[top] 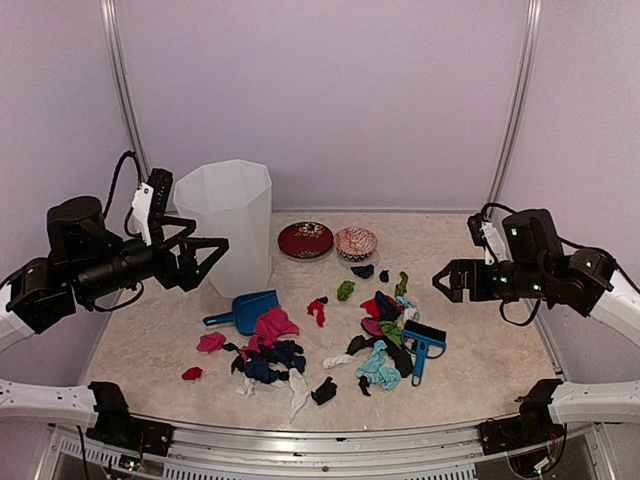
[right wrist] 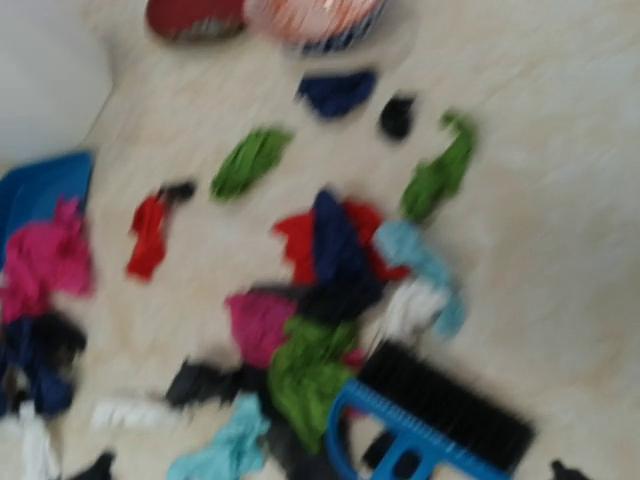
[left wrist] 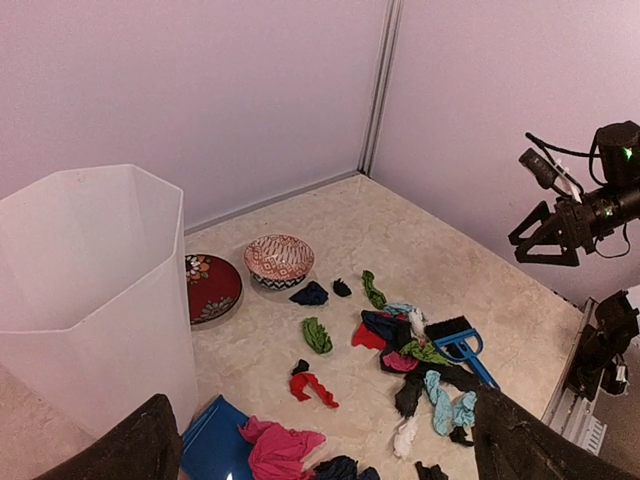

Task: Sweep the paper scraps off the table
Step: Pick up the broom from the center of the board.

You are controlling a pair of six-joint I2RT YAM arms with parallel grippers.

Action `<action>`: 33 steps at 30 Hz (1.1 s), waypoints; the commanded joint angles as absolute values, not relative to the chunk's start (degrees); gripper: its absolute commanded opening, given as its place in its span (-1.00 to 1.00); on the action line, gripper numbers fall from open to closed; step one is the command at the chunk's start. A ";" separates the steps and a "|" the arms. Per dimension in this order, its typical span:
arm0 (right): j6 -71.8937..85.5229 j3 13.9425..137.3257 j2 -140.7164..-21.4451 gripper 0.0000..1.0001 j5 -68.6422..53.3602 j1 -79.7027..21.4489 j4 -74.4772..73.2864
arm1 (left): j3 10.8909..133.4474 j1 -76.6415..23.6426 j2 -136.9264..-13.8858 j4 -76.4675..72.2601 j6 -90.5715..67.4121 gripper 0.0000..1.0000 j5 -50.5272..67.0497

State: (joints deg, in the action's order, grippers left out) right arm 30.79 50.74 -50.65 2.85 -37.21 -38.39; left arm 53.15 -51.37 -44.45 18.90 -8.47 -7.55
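Top external view: the left fingers [top: 210, 245] and right fingers [top: 447, 273] hang above the worktop [top: 500, 350], both spread apart and empty. The paper scraps [top: 378, 368] lie scattered mid-worktop around a blue dustpan [top: 255, 308] and a brush [top: 425, 340]. Bare room runs along the right side.

Left wrist view: a white bin [left wrist: 90, 290] hides the worktop's left part, and the bottom edge cuts off the dustpan.

Right wrist view: blurred, with the scraps showing as smeared colour patches. Its own fingers do not show clearly.
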 commanded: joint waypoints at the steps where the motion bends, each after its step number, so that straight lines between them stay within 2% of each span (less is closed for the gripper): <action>1: 33.04 48.80 -54.47 0.92 -4.79 -36.91 -41.64 | 57.54 -51.59 -45.59 18.79 -5.74 0.98 -5.94; 12: 46.30 41.16 -58.53 0.56 -6.39 -37.91 -39.80 | 55.91 -51.59 -45.08 17.95 -8.43 0.98 -4.97; 15: 50.80 39.05 -58.16 0.41 -5.03 -38.58 -38.46 | 55.20 -51.59 -45.24 19.10 -9.65 0.98 -6.14; 23: 62.25 35.21 -58.78 0.29 -0.44 -42.72 -35.81 | 53.82 -51.59 -47.26 25.00 -13.15 0.98 -13.59; 33: 68.55 35.07 -66.99 0.23 3.24 -48.01 -29.74 | 48.46 -51.59 -46.45 24.41 -12.84 0.97 -17.26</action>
State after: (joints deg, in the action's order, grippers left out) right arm 64.75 34.94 -64.07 0.40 -46.06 -33.52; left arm 50.37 -51.37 -47.46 25.04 -12.84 -15.11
